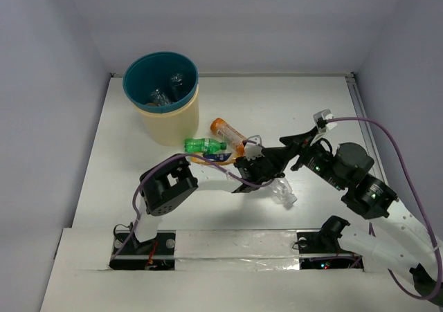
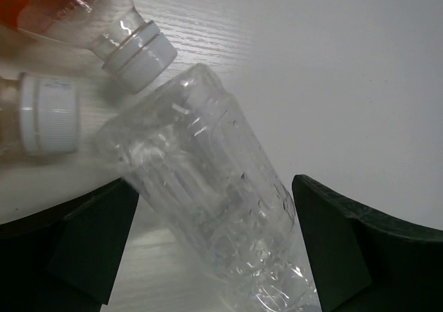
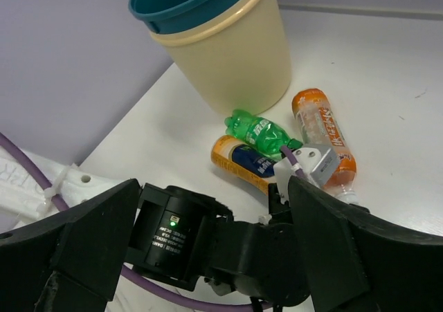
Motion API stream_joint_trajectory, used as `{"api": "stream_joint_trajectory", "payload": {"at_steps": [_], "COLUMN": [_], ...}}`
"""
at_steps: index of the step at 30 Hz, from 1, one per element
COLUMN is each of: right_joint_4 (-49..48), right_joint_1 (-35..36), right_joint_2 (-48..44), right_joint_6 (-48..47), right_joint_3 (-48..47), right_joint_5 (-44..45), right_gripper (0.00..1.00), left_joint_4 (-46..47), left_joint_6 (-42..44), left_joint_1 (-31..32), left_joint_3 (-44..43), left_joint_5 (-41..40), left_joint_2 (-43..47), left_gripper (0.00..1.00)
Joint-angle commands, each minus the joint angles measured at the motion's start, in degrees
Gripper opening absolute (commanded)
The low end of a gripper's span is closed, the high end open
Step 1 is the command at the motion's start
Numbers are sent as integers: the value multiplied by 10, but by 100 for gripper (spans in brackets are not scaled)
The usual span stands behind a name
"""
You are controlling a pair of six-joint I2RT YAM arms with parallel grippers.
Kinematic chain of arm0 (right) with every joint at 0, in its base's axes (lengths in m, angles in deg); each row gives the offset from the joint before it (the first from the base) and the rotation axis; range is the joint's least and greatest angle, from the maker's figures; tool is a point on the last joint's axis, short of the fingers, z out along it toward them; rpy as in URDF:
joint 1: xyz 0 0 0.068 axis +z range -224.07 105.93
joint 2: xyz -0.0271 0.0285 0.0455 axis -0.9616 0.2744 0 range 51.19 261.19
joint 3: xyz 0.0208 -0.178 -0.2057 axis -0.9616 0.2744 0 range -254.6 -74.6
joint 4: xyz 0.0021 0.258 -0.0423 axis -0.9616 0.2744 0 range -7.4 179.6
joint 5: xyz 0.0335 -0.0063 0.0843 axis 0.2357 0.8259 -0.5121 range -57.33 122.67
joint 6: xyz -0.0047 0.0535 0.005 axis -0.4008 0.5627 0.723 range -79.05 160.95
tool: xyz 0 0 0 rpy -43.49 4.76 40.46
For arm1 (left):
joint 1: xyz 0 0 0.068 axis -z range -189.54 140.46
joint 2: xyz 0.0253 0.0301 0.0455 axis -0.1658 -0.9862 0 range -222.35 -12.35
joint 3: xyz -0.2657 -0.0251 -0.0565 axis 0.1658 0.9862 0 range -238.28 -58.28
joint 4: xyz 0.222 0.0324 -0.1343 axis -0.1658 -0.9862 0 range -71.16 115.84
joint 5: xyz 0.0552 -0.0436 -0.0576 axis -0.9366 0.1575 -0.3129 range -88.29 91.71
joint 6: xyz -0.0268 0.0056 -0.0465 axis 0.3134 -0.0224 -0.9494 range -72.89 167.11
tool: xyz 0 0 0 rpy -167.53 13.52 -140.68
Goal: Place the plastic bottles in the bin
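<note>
Straddling a clear bottle (image 2: pixel 201 160) lying on the table (image 1: pixel 311 104), the left gripper (image 2: pixel 214 184) has its jaws wide apart. The right gripper (image 3: pixel 211 184) hovers above it, jaws spread and empty. Beyond lie a dark-labelled orange bottle (image 3: pixel 246 160), a green bottle (image 3: pixel 259 131) and an orange bottle (image 3: pixel 322 132), beside the bin (image 3: pixel 235 56), which holds clear bottles (image 1: pixel 169 90).

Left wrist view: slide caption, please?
Open jaws flank a clear bottle lying on the white table, two capped bottles nearby.

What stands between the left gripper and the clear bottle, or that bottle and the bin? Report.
Nothing visible at the left gripper: the clear bottle lies between its open fingers. Toward the bin, the green bottle and an orange bottle lie on the table.
</note>
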Motion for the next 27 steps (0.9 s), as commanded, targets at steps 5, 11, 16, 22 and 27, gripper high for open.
{"api": "stream_joint_trajectory", "payload": {"at_steps": [5, 11, 16, 22, 27], "right_joint_4": [-3, 26, 38, 65, 87], "right_joint_1": [-3, -3, -3, -3, -3], "right_joint_2": [5, -1, -34, -84, -107], "right_joint_6": [-2, -12, -12, -13, -32], "right_joint_3": [-19, -45, -64, -117, -142], "right_joint_5": [-63, -36, 33, 69, 139], "right_gripper": [95, 95, 61, 55, 55], "left_joint_4": [34, 51, 74, 149, 143], "left_joint_6": [11, 22, 48, 94, 124], "left_joint_1": [1, 24, 44, 49, 54], "left_joint_3": [-23, -21, -3, 71, 124], "left_joint_5": [20, 27, 16, -5, -34], "left_joint_2": [-29, -14, 43, 186, 328], "left_gripper": [85, 59, 44, 39, 39]}}
